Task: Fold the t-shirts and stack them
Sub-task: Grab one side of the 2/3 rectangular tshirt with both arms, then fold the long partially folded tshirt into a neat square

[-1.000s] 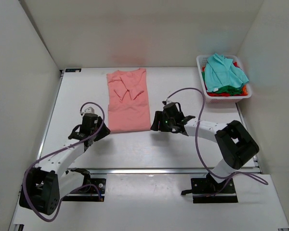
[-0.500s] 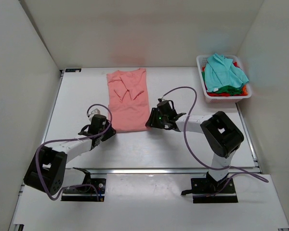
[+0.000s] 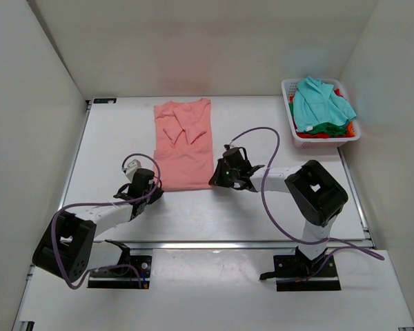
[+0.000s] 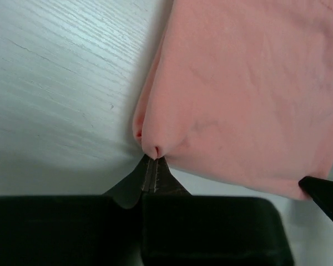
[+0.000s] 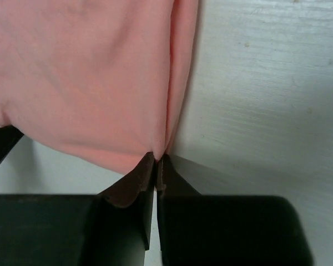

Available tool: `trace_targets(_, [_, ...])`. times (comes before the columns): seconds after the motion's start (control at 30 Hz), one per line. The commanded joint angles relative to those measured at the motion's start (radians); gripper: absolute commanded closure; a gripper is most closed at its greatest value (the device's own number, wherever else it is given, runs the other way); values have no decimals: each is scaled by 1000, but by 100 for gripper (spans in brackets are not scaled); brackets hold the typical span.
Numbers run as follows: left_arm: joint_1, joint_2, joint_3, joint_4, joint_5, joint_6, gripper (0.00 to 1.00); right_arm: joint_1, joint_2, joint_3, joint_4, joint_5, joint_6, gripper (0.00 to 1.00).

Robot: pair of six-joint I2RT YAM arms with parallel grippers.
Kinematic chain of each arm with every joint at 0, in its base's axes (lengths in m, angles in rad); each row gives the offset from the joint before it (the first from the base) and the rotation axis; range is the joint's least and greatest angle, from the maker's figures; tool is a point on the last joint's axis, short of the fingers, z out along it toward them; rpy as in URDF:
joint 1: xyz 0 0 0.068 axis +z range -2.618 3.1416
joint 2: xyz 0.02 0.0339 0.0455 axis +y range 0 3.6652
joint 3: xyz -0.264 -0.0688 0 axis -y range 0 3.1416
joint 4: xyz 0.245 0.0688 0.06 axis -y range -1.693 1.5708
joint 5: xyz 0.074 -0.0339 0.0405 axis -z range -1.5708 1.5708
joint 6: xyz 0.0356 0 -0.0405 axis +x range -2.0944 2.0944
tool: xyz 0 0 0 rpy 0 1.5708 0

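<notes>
A salmon-pink t-shirt lies folded lengthwise on the white table, sleeves tucked in at its far end. My left gripper is shut on the shirt's near left corner; in the left wrist view the pink cloth puckers right at the closed gripper tips. My right gripper is shut on the near right corner, and the pink hem is pinched at its tips. Other t-shirts, a teal one above green and red ones, sit in the basket.
A white plastic basket stands at the far right of the table. White walls enclose the table on the left, back and right. Purple cables loop over both arms.
Both arms moved in toward the pink shirt's near corners, and both grippers went from open to shut on the cloth. The shirt itself has barely shifted.
</notes>
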Motion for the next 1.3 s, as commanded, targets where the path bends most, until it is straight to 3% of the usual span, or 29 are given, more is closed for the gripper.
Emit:
trace_targets(0.0, [10,-70,-20,2,-3,-10,100,19,2,-42,-112,31,-16,100])
trace_targets(0.13, [1,-196,-52,-120,30,15,100,27,-112,-145,-109,28,4,100])
trace_targets(0.37, [-19,-582,-72,-404,132,-13,100,88,-383,-298,-247,8,9,100])
trace_targets(0.6, [-93,-722,-49,-573,261,30,100,142,-640,-396,-355,-1,79,100])
trace_targets(0.77, [-133,-711,-12,-596,341,67,100,144,-712,-369,-419,-43,73,100])
trace_targets(0.97, [-84,-629,178,-640,385,151,100,101,-675,-202,-519,-121,-6,100])
trace_targets(1.13, [-29,-404,397,-631,427,259,100,-49,-602,-33,-608,-246,-97,99])
trace_targets(1.27, [74,-247,476,-503,465,291,100,-198,-475,106,-607,-322,-184,99])
